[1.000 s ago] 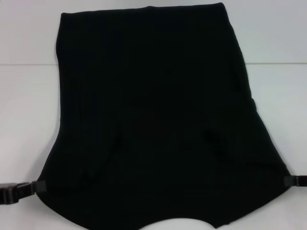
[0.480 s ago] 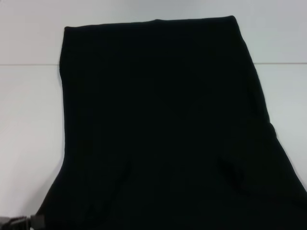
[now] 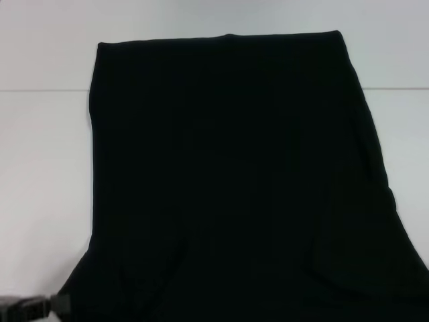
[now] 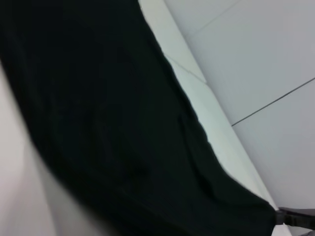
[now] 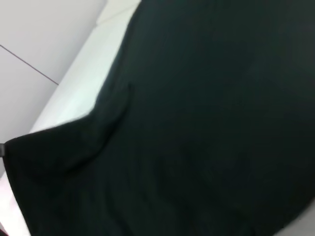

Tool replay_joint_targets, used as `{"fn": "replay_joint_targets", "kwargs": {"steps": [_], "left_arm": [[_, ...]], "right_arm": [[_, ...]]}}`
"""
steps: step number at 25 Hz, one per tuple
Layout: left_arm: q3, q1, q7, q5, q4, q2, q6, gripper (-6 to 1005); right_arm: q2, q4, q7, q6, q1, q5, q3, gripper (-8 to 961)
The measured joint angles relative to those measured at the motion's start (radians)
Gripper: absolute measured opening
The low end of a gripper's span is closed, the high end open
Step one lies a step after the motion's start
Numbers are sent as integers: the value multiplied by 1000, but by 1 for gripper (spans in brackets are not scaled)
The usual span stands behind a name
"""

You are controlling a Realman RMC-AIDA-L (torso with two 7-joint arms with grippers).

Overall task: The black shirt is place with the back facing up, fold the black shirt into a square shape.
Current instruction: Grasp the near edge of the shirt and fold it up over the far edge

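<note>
left gripper [image 3: 30,308]: way down at 8 o'clock in the head view, right on the shirt's near-left corner. Pinched together on the fabric, going by how the cloth pulls to a point there.

table [image 3: 40,168]: plain white, showing at 9 o'clock, 12 o'clock and 3 o'clock around the cloth.

the black shirt [image 3: 228,174]: dead centre and filling most of the head view, plain side towards the camera, no lettering showing. Far edge straight across at 12 o'clock, sides flaring out towards 5 and 7 o'clock. Near end hanging up off the table, far end lying on it.

right gripper [image 4: 295,216]: gone from the head view, past the 4 o'clock edge. Only caught in the left wrist view, at the far corner of the stretched cloth. Looks clamped on that corner too, since the fabric runs taut to it.

just changed: a second ago both grippers in plain sight at 8 and 4 o'clock, with the neckline curve at 6 o'clock. Now neckline out of sight, near end raised closer to the camera, far edge slid a bit down from 12 o'clock.

meaning for the task: probably mid-lift for the first fold, near end about to go over towards 12 o'clock. Nothing folded yet, so early days. Worth watching both corners staying level.
</note>
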Motion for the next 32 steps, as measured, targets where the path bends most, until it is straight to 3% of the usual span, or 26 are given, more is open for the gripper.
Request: {"fn": "replay_joint_targets", "kwargs": {"steps": [4,11,13,25,32], "left_arm": [[-28,-87,-25,-6,-49,22,-27,30],[-40,-275,-54,-29,-201,101,-213,29],[-40,-313,-55,-33,-235,114,-277,29],[-27,-443,-69,-123,-327,114,-757,29],[7,-504,-64,-132,-360,116,-932,29]], "right_arm": [[0,0,2,4,78,4,35,95],[-4,3,39,120,240,5,95,105],[-3,8,52,184,283,6,99,108],[26,135,114,675,495,9,77,127],[46,173,161,906,582,10,13,137]]}}
